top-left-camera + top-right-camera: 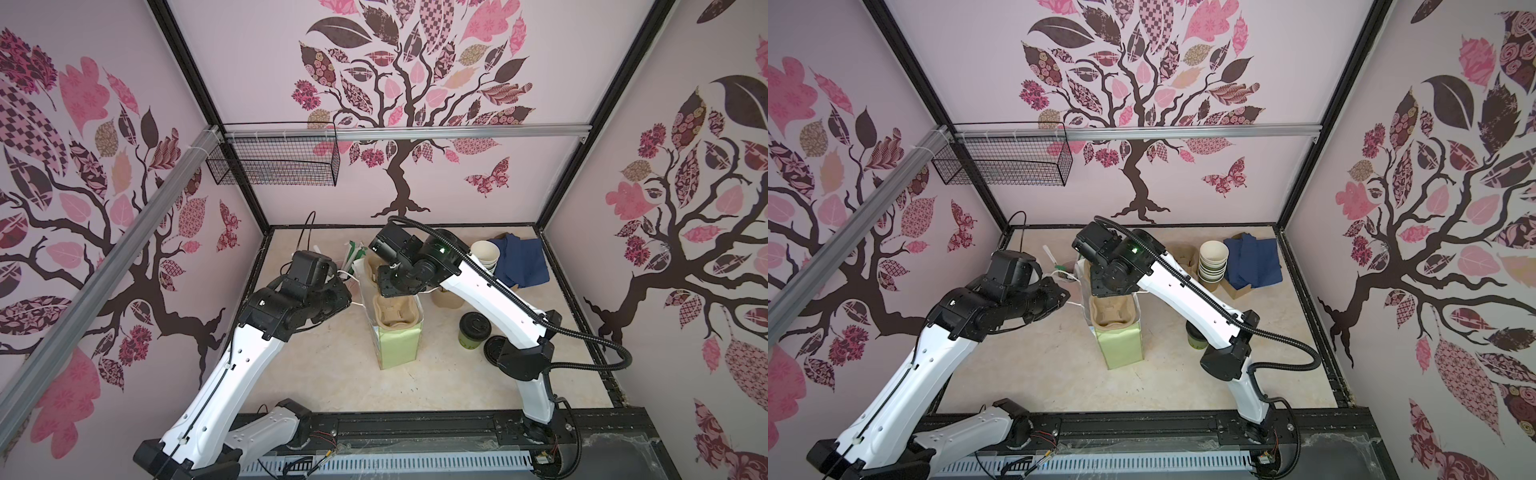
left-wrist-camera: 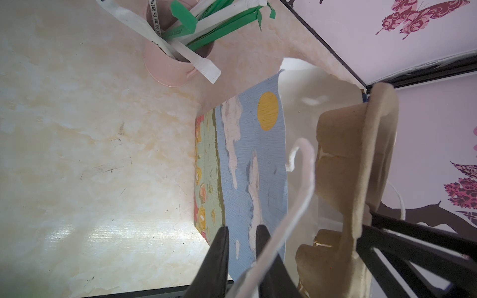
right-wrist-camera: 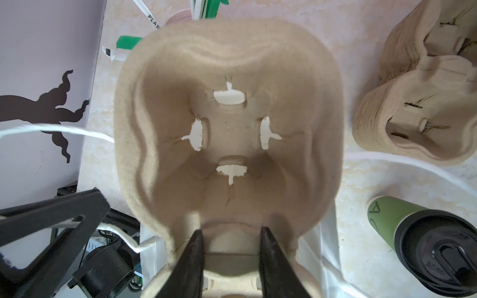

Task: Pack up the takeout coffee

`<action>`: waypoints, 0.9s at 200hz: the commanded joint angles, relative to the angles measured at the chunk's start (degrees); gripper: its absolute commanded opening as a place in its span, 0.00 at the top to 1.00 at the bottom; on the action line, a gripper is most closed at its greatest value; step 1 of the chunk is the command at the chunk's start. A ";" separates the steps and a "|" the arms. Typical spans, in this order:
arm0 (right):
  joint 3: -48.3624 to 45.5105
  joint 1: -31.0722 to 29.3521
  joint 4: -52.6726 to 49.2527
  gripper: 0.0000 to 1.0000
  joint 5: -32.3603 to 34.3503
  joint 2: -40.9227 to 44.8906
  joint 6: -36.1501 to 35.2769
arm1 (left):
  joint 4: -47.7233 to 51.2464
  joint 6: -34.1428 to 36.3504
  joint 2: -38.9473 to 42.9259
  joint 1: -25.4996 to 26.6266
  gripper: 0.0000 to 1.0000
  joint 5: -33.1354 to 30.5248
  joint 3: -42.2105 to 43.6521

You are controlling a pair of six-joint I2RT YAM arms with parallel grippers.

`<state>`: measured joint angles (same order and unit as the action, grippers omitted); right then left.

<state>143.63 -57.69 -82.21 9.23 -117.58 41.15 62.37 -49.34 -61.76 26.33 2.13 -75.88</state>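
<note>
Holding stage | right gripper [image 3: 231,231] clamps cup carrier [image 3: 232,129] at paper bag [image 1: 397,345] mouth, likely as the cup's seat | left gripper [image 2: 242,228] jaws narrow beside handle cord [image 2: 302,185], grip unclear, probably steadying bag | takeout coffee [image 1: 475,332] upright, right of bag, mid-frame, unpacked

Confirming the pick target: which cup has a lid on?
The lone green cup standing right of the bag, capped by a black lid. The stacked cups farther back are open, cream insides showing.
</note>
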 commanded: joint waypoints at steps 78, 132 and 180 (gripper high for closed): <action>5.69 1.04 0.80 0.71 1.21 -3.30 0.14 | -1.99 0.83 0.32 -0.22 0.82 2.79 3.45; 5.76 1.78 3.19 0.71 0.15 -4.04 0.07 | -1.98 1.09 -0.01 -0.22 0.82 3.14 3.08; 6.02 2.31 5.33 0.71 -1.67 -2.93 0.51 | -2.07 1.18 -0.47 -0.22 0.82 3.23 2.76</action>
<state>148.00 -55.70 -78.19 8.69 -120.33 41.19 61.30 -49.21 -61.82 26.28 4.97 -73.65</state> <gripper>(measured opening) 0.343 0.177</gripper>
